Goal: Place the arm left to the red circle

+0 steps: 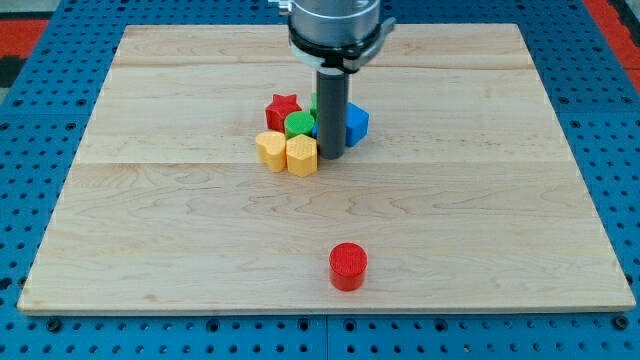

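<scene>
Dark and straight, the rod hangs down from a grey metal collar (335, 25) at the view's top, and my tip (332, 157) sits on the wooden board (180, 240) inside the cluster of blocks. It has no jaws, so it grasps nothing; it appears to touch the yellow hexagon-like block (301, 155) at its 9 o'clock, while the blue block (355, 123), angular in shape, stands just beside the rod at 2 o'clock. A green block (298, 123) lies at 11 o'clock from my tip, partly hidden by the rod, with the red star (283, 107) beyond it. A second yellow block (270, 148), roughly heart-shaped, touches the hexagon-like one on the view's left. All blocks look matte and solid-coloured. The red circle (348, 266), a short cylinder with a flat top, stands alone well apart at 6 o'clock from my tip, near the board's bottom edge. Pale planks with visible grain make up the board, which rests on a blue perforated base (40, 330).
</scene>
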Robot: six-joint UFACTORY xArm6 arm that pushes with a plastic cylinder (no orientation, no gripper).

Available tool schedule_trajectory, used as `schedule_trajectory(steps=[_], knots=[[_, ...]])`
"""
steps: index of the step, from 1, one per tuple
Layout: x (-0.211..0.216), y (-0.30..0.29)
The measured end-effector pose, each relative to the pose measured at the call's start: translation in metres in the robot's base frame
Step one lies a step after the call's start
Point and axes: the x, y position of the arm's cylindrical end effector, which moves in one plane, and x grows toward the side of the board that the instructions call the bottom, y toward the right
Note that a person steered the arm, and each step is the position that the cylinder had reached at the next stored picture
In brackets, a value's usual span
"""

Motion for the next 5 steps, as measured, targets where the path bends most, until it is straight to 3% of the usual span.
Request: schedule_trajectory(steps=[2,5], knots=[[0.061,0.143],[0.065,0.163]])
